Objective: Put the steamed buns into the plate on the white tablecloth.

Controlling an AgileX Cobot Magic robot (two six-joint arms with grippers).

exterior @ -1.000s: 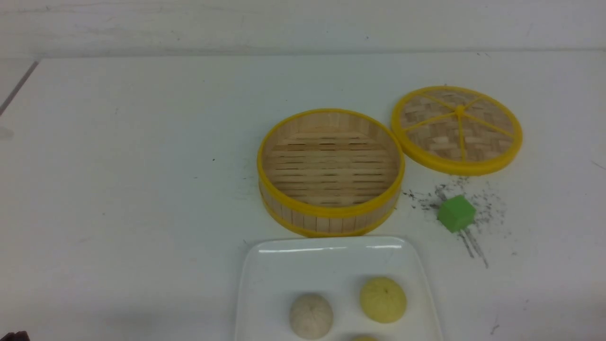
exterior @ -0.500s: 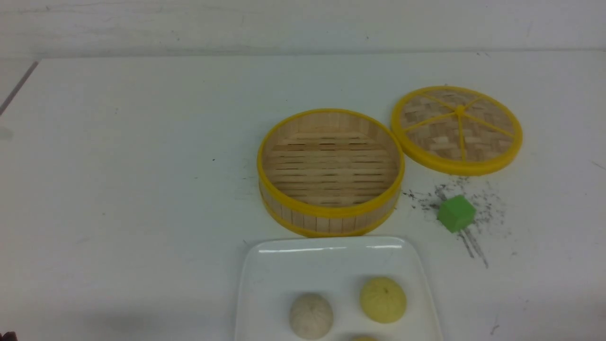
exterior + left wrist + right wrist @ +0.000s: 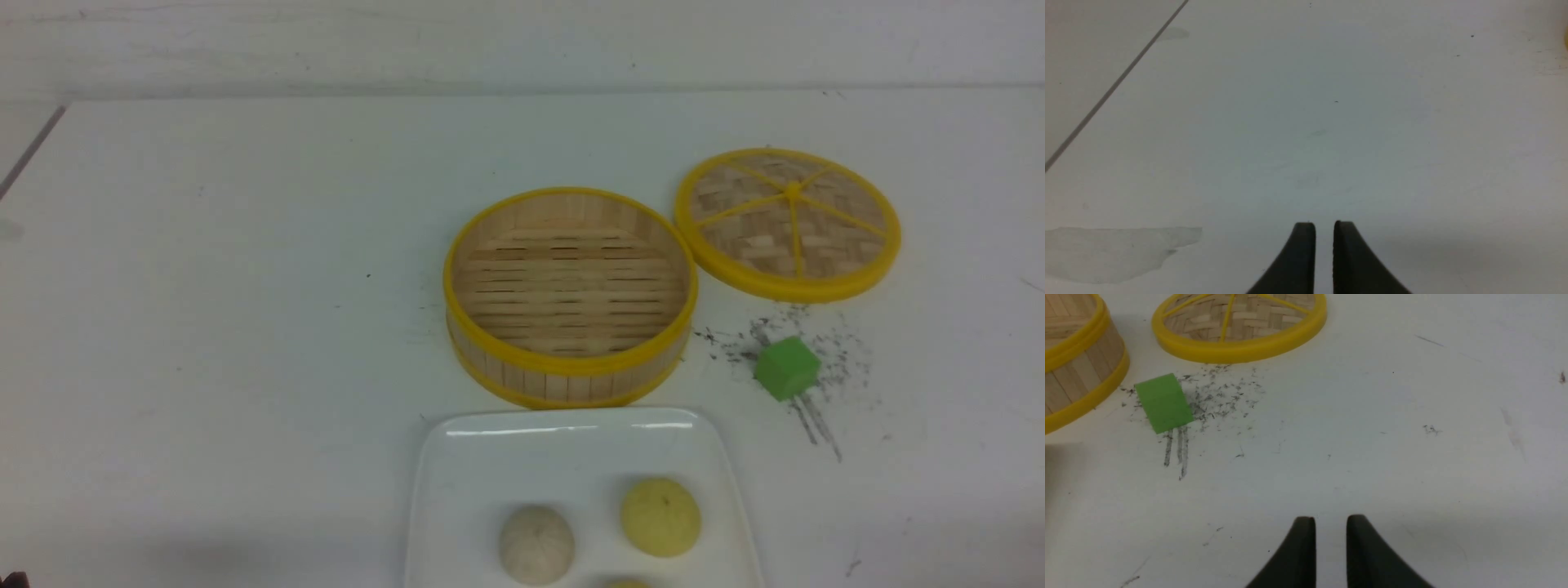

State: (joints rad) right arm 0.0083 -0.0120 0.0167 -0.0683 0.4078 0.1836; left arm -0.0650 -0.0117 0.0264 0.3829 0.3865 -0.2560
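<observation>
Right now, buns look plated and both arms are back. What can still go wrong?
1. The third yellow bun is cut off at the frame's bottom edge, so whether it sits well inside the plate rim cannot be confirmed.
2. The off-white bun and yellow bun are round and loose; a knock to the plate could roll them.
3. The right claw hangs low, slightly parted, over the tablecloth; a forward sweep could hit the green cube.

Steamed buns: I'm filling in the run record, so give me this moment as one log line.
steamed buns: three on plate | steamer basket: empty | left gripper: empty, narrow gap | right gripper: empty, narrow gap
</observation>
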